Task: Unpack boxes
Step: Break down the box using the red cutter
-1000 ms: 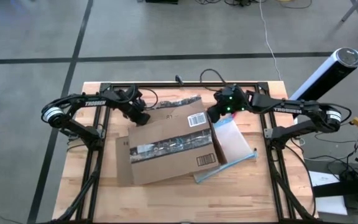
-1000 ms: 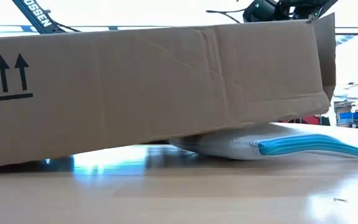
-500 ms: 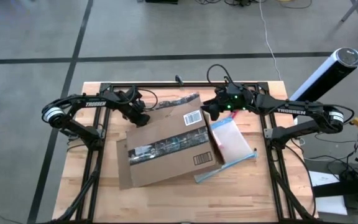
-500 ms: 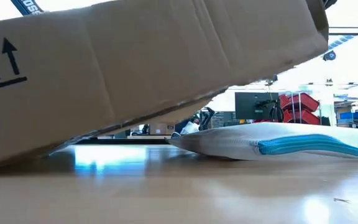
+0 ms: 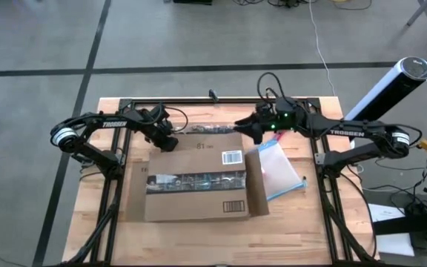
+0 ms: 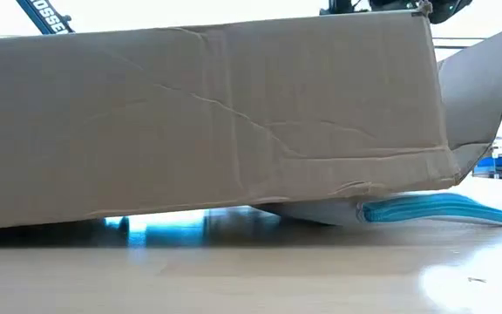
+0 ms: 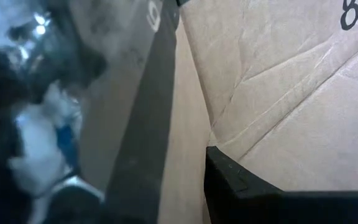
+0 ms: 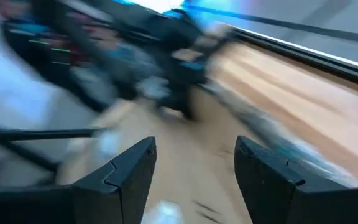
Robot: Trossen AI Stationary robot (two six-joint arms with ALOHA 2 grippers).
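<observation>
Box: brown corrugated cardboard, the largest thing on the counter, lying near its middle with its long sides running left to right. One flap hangs open on the side toward the right arm.
Box surface: creased and dented in the low view, where its side fills most of the frame.
Tape: a shiny clear strip along the top face, from the left end nearly to the right end.
Labels: a white barcode label near the far edge; a black printed barcode block near the near edge.
Writing: "81" in black near the far edge; "TROSSEN" in white on both arms.
Pouch: clear plastic with a blue edge, lying just beside the box's right end, partly under the open flap.
Left tool: at the box's far left corner, one finger lying against the cardboard; whether it is apart or clamped cannot be told.
Right tool: at the box's far right corner, fingers apart.
</observation>
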